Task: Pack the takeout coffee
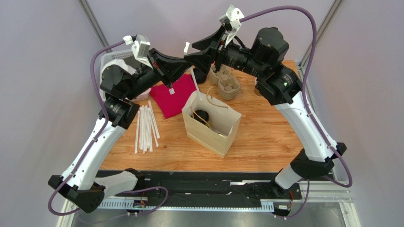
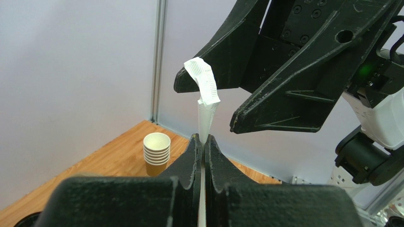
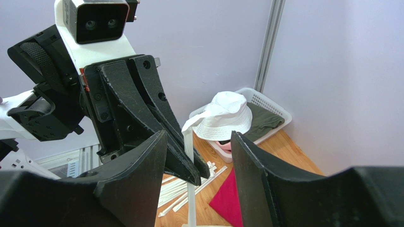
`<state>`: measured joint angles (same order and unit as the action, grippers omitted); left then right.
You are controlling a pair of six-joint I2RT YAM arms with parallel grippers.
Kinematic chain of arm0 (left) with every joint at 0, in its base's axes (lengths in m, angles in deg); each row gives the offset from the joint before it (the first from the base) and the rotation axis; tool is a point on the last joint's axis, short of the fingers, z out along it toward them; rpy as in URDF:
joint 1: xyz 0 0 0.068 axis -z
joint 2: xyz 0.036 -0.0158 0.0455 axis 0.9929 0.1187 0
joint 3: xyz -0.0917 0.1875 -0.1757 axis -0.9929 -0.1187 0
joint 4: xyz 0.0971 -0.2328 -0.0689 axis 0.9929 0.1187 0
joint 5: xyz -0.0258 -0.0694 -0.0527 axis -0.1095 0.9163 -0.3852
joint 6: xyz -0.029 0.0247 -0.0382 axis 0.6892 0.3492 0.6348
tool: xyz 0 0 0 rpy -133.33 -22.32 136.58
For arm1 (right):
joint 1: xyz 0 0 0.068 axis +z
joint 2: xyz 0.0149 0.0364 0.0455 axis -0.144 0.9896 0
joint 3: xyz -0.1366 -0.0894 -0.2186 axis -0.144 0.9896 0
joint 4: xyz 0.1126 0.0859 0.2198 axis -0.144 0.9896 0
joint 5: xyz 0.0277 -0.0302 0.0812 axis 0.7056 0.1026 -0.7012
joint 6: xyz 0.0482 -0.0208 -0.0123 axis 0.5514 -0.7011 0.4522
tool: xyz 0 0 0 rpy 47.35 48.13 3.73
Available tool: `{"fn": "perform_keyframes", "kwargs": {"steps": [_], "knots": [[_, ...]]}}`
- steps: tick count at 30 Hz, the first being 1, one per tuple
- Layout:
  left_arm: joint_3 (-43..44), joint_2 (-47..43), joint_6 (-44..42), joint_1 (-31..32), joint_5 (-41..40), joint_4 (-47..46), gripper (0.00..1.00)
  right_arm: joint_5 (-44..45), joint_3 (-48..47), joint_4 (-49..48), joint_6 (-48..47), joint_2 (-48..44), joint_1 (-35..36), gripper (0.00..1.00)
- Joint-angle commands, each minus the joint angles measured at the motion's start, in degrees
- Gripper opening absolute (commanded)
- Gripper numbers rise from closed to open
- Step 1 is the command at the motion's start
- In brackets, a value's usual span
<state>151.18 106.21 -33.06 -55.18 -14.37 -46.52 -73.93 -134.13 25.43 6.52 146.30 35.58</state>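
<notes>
Left pincer (image 2: 203,140): clamped on straw (image 2: 205,101), clear above bench (image 1: 265,137)
Right pincer (image 3: 198,138): stood apart, flanking straw tip
Takeout coffee (image 1: 202,115): sat inside bag (image 1: 211,133)

We see an orange-brown wood-grain table (image 1: 265,137), a pale tan bag (image 1: 208,135), the black-lidded takeout coffee (image 1: 203,115), a magenta cloth (image 1: 174,100) to the left, a white hat (image 3: 226,116) far left, a black left gripper (image 2: 202,142) and right gripper (image 3: 199,137), and a white straw (image 2: 206,111).

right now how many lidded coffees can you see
1. The coffee sits inside the open bag in the middle of the table, only its black top showing. More may be hidden from these views.
</notes>
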Motion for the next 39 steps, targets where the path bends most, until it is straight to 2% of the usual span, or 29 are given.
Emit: {"fn": "perform_keyframes", "kwargs": {"steps": [1,3,4,6,7,9,10,12,13,14,15,18,21,22,26,31,39], "knots": [[-0.3,-1.4,-3.3,1.6,-0.3,-1.6,0.00,1.4,-1.6,-1.4,-3.2,0.3,0.7,0.54],[-0.1,-1.4,-4.0,2.0,-0.2,-1.2,0.00,2.5,-1.5,-0.9,-4.1,0.6,0.9,0.51],[-0.2,-1.4,-4.3,2.2,-0.1,-1.0,0.00,3.2,-1.4,-0.6,-5.2,0.6,1.2,0.43],[0.0,-1.6,-5.4,2.6,-0.2,-0.1,0.00,4.2,-1.0,-0.4,-6.4,0.4,1.7,0.33],[0.0,-1.6,-5.6,2.7,-0.3,0.2,0.00,4.6,-0.9,-0.2,-7.8,0.3,2.3,0.18],[0.1,-1.6,-5.8,2.7,-1.2,1.3,0.03,5.8,-0.6,0.0,-8.7,0.0,3.0,0.00],[0.1,-1.6,-6.4,2.7,-2.4,2.1,0.20,6.1,-0.4,0.1,-9.1,-0.1,3.1,0.00],[0.6,-2.0,-7.9,2.7,-3.7,5.5,0.38,7.0,-0.3,0.1,-9.6,-0.6,3.2,0.00],[0.6,-2.3,-10.1,2.7,-4.6,6.9,0.54,7.6,-0.3,0.1,-10.0,-0.7,3.3,0.00],[0.4,-2.9,-11.5,2.7,-5.1,8.6,0.60,8.8,-0.3,0.3,-11.3,-0.9,3.1,0.00],[0.2,-4.1,-12.8,2.5,-6.4,11.2,0.70,9.5,-0.1,0.3,-11.9,-1.4,3.2,0.00],[-0.4,-6.9,-16.6,1.4,-8.6,17.7,0.85,11.9,1.2,1.6,-13.8,-3.0,3.1,0.00],[-1.0,-8.3,-11.9,-5.3,-6.7,22.8,0.89,12.4,4.4,3.6,-13.3,-4.6,3.0,0.00],[-1.2,-8.3,-10.4,-9.3,-6.2,24.0,0.90,11.8,6.0,4.2,-12.6,-5.6,3.0,0.00],[-2.3,-8.2,-7.2,-14.1,-6.1,27.2,0.91,8.4,8.8,6.5,-7.9,-6.9,3.2,0.00],[-6.4,-10.2,-5.7,-14.3,-7.3,26.4,0.91,5.3,12.2,7.2,-4.9,-8.2,3.1,0.00],[-8.5,-12.0,-6.3,-14.3,-10.0,28.7,0.91,3.4,23.1,9.7,-8.7,-12.7,3.2,0.00]]}}
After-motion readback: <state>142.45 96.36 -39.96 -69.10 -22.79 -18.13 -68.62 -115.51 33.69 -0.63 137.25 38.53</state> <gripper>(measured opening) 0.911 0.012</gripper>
